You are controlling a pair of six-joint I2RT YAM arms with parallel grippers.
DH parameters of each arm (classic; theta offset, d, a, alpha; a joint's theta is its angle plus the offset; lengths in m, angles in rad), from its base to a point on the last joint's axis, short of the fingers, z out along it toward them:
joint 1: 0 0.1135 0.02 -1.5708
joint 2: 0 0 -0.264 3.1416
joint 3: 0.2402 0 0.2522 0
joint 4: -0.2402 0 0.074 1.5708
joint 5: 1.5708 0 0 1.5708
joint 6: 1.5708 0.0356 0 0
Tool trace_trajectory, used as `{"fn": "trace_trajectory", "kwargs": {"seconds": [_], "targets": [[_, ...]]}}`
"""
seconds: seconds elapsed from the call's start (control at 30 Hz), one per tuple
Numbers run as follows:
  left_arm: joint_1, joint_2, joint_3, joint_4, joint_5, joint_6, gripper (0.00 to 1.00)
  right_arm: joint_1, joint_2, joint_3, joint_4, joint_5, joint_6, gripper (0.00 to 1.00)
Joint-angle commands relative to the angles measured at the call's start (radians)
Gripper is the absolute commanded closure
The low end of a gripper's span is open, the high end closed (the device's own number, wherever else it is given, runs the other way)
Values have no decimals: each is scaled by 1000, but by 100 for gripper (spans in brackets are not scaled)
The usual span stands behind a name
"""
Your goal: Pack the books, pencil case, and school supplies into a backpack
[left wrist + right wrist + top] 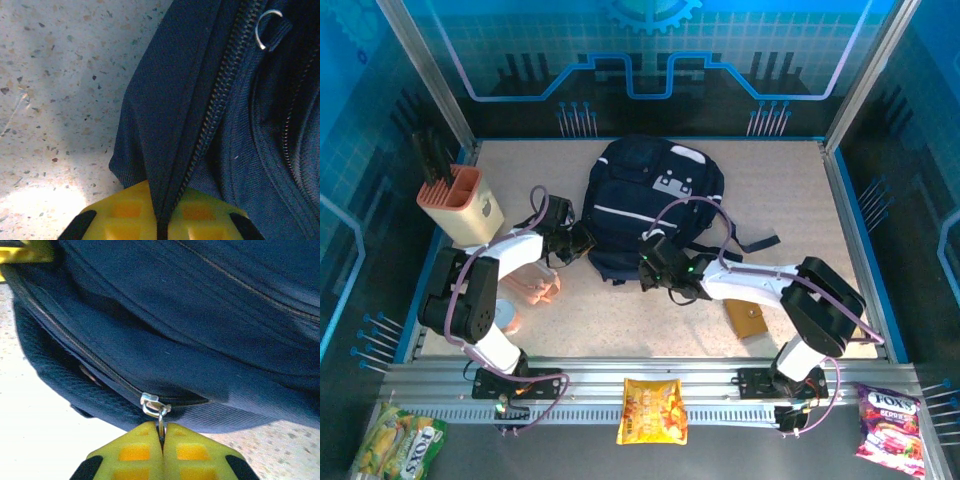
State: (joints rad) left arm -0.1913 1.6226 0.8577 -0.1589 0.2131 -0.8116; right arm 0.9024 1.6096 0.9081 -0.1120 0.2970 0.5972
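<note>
The navy backpack lies flat mid-table, its zipper edge facing the arms. My left gripper is shut on a fold of its fabric beside the zipper track, with the cloth pinched between the yellow fingers. My right gripper is at the near edge, shut on the metal zipper pull just below the slider. The zipper gapes slightly to the slider's right. A tan-brown square piece lies on the table on the near side of the right forearm. The books are out of view.
A peach-and-cream holder with black tools stands at the far left. Small pinkish items lie near the left arm. A yellow snack bag, a pink one and a green-yellow one lie in front of the rail.
</note>
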Motion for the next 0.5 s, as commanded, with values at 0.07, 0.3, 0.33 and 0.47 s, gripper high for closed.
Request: {"fn": "trace_trajectory", "kwargs": {"seconds": [0.07,0.3,0.33,0.47], "targets": [[13,6,8,19,-54,28,100,-33,-64,-64,-126,135,-64,100],[37,-8,0,-9,-45,59,100,-136,-132,-130,-87,140,-175,100],[41,-9,3,-18,-39,68,100,-159,-138,-135,-78,127,-190,100],[51,-4,22,-55,-26,119,100,-258,-140,-151,-16,54,-219,97]]}}
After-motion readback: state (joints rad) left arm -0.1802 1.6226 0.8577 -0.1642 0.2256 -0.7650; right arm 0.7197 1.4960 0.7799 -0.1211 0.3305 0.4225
